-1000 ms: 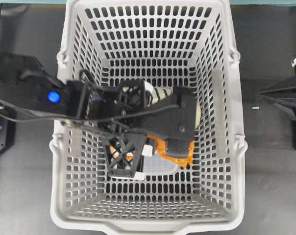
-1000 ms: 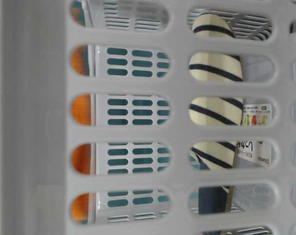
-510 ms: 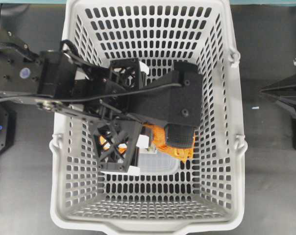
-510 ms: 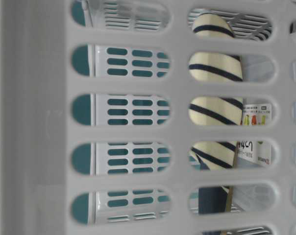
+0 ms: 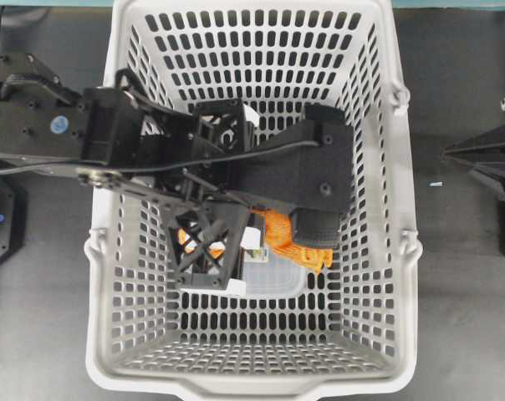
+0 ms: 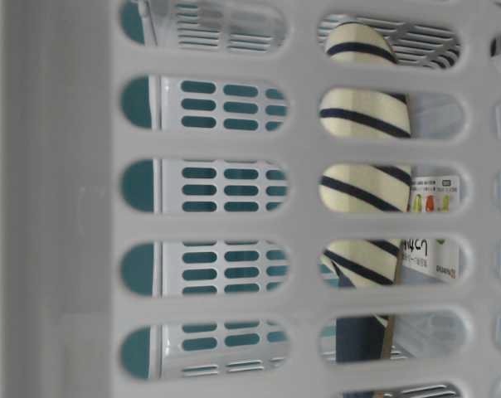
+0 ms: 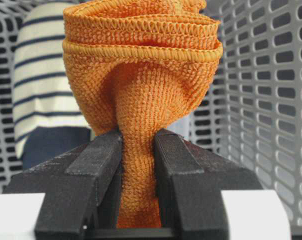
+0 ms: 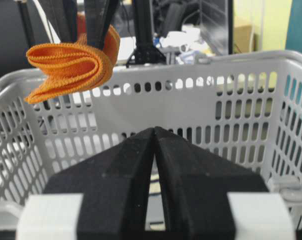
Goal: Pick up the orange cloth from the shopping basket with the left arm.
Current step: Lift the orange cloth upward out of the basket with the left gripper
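The orange cloth (image 7: pixel 141 75) hangs bunched and folded, pinched by its lower part between my left gripper's (image 7: pixel 138 150) two black fingers, which are shut on it. From overhead the cloth (image 5: pixel 290 238) shows under the left gripper (image 5: pixel 252 242), inside the outline of the grey shopping basket (image 5: pixel 252 380). In the right wrist view the cloth (image 8: pixel 71 65) hangs about level with the basket rim (image 8: pixel 191 62), off the floor. My right gripper (image 8: pixel 154 129) is shut and empty, parked outside the basket on the right (image 5: pixel 449 156).
A navy-and-cream striped slipper (image 7: pixel 41 75) lies in the bottom of the basket, also seen at table level (image 6: pixel 362 191). A clear plastic pack (image 5: pixel 273 280) with a printed label (image 6: pixel 433 199) lies on the basket floor. Slotted walls (image 7: pixel 271 100) close in on all sides.
The left arm has risen with the cloth in its grip. The orange that showed through the basket slots at table level a second ago is gone from there. The right arm has not moved.
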